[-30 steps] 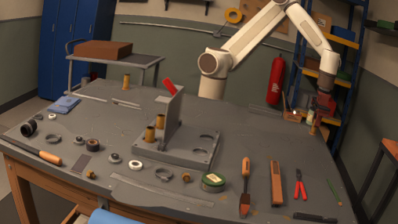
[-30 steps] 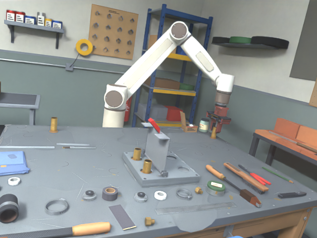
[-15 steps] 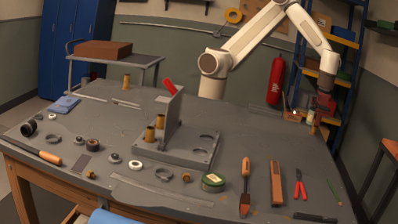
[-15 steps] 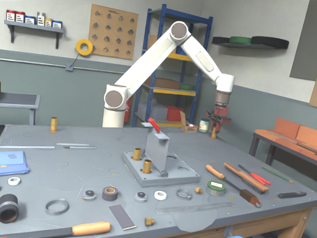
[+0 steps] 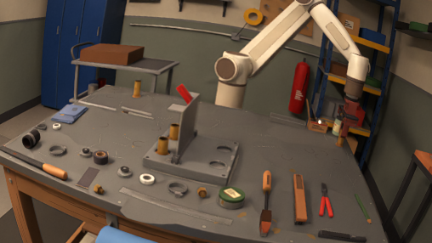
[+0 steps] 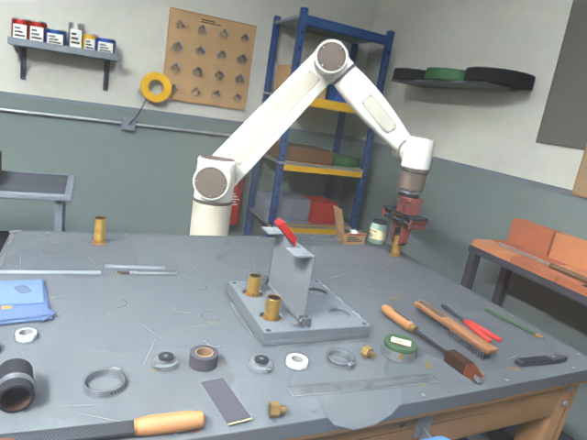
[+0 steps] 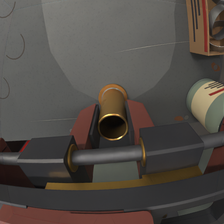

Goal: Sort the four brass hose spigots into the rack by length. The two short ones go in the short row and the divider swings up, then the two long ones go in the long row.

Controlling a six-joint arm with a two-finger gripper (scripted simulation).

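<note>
A long brass spigot (image 7: 112,113) stands upright at the far right corner of the bench, its upper part hidden between my fingers in the side cameras (image 6: 395,246) (image 5: 339,140). The grey rack (image 6: 298,310) (image 5: 192,156) sits mid-bench with two short spigots (image 6: 272,307) (image 6: 253,284) in its left row, its divider plate (image 6: 290,279) standing upright with a red handle, and two empty holes (image 6: 339,312) on the right. Another long spigot (image 6: 99,230) (image 5: 136,88) stands at the far left. My gripper (image 7: 112,122) (image 6: 401,226) is closed on the corner spigot.
A small cardboard box (image 6: 348,232) and a labelled can (image 6: 377,231) (image 7: 207,104) stand close beside the gripper at the bench's back edge. Hand tools (image 6: 429,338), clamps, tape rolls and a tin (image 6: 399,346) lie along the front. A blue shelf unit rises behind.
</note>
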